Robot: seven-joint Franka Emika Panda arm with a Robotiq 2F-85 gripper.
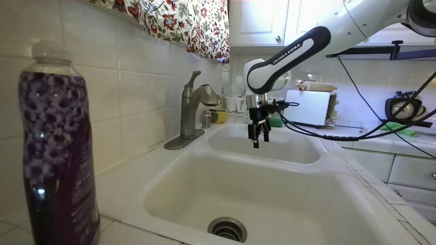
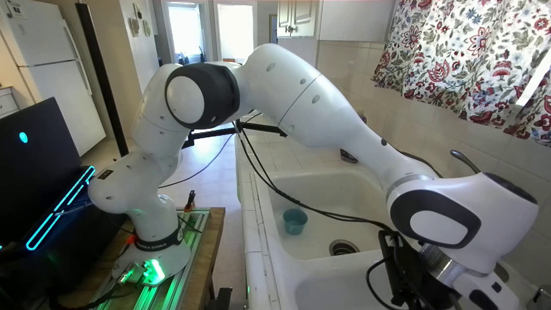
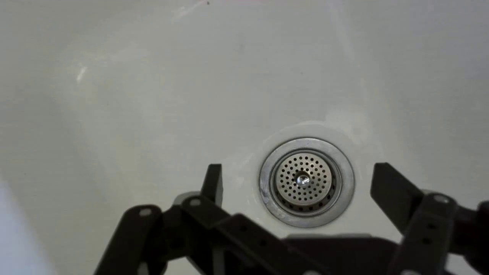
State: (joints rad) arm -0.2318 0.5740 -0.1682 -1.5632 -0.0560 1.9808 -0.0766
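Gripper [image 1: 261, 143] hung with fingers [image 3: 214, 183] apart above drain [image 3: 347, 182]

The gripper pointed down over the far basin [image 1: 231, 141] of a double sink [image 1: 265, 166], as seen in an exterior view. In the wrist view its two fingers stood wide apart, and the round metal drain showed between them, lower down in the basin floor. A perforated strainer [image 3: 303, 193] sat in the drain. How high the tips were above it could not be told.

A faucet [image 1: 188, 115] stood along the wall side. In an exterior view a blue cup [image 2: 295, 221] stood in the neighbouring basin [image 2: 335, 189]. A purple bottle [image 1: 58, 153] stood on the counter [image 1: 136, 236], and a rolling pin [image 1: 316, 86] lay on a white appliance [image 1: 306, 109] beyond the gripper. A flowered curtain [image 1: 177, 23] showed in both exterior views.
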